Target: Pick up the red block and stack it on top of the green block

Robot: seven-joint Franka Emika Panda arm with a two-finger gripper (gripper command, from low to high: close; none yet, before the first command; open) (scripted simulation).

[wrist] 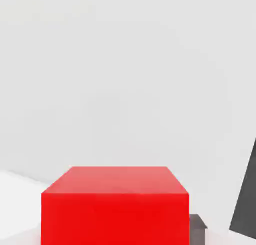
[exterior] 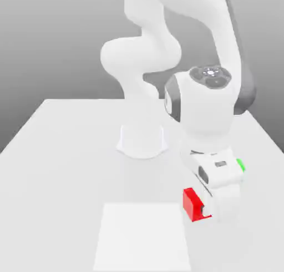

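Gripper (exterior: 206,211) closed to the block's width, your red block (exterior: 193,205) held between its fingers. You have it low over the table (exterior: 61,210), toward the exterior view's right; you can't tell whether its underside touches the tabletop. In that view, one fingertip lies against the block, with part of the red showing out past it toward the view's left.

Hand view: you get the red block close up, top face and one side face visible, both plain and smooth. A small dark gray piece sits right beside it, and another dark gray shape is at the picture's edge; you can't tell for sure what that one is.

Green block (exterior: 241,165): you see just a bright sliver, mostly hidden behind the hand, farther back than the red block and apart from it. Red isn't stacked on green.

White square panel (exterior: 142,236) is in front, just beside the red block, on its exterior-view left. Your arm (exterior: 140,54) rises from its base (exterior: 142,141) at the back, bends over and reaches down, hand pointing toward the tabletop.
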